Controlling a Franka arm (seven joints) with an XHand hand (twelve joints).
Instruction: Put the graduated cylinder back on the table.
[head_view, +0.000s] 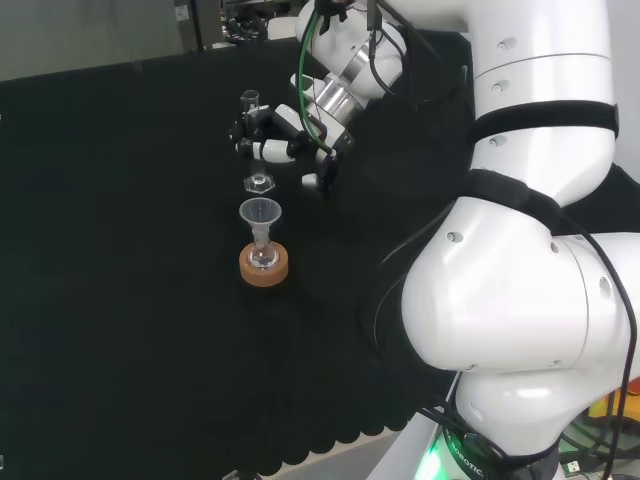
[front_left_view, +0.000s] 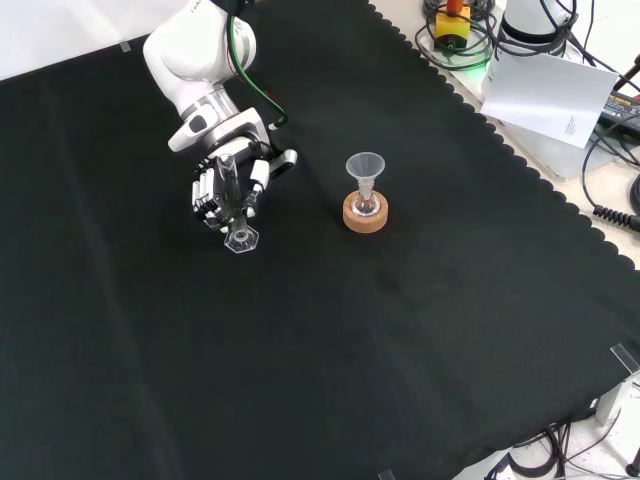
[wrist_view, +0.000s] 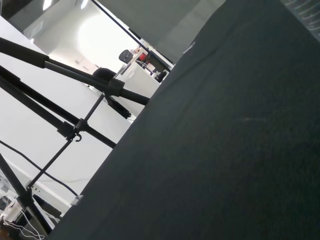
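Note:
The clear graduated cylinder (head_view: 255, 140) stands upright with its hexagonal foot (front_left_view: 241, 240) low over or on the black cloth; I cannot tell whether the foot touches. The black and white hand (front_left_view: 222, 188) has its fingers curled round the cylinder's tube, in the front view left of the middle. In the head view the hand (head_view: 283, 143) reaches in from the right and the cylinder's open top sticks out above the fingers.
A small clear flask with a clear funnel (front_left_view: 365, 166) in its neck stands on a cork ring (front_left_view: 365, 213), to the right of the cylinder in the front view. A sheet of paper (front_left_view: 555, 92) and cables lie beyond the cloth's scalloped edge.

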